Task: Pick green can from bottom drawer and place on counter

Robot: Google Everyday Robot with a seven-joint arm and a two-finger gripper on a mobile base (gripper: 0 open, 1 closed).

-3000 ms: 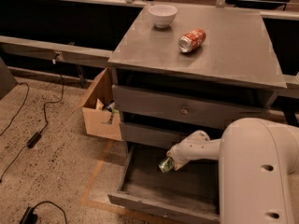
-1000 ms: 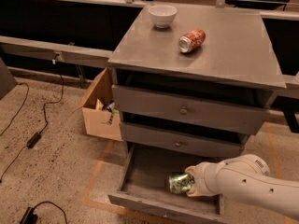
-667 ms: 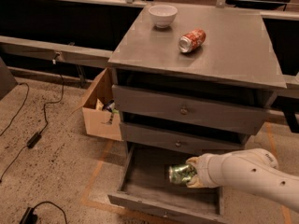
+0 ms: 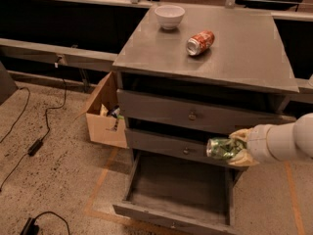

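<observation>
Grey counter (image 4: 244, 58) at 12 o'clock awaits: the gripper (image 4: 238, 148), clamped on the green can (image 4: 220, 148) at 4 o'clock, has lifted it clear of the bottom drawer (image 4: 166, 214) (placing remains).

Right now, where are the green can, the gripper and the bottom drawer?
green can (image 4: 220, 148), camera view, shiny side.
gripper (image 4: 239, 147), camera view, between fingertips, above the drawer.
bottom drawer (image 4: 178, 186), camera view, bare floor.
</observation>
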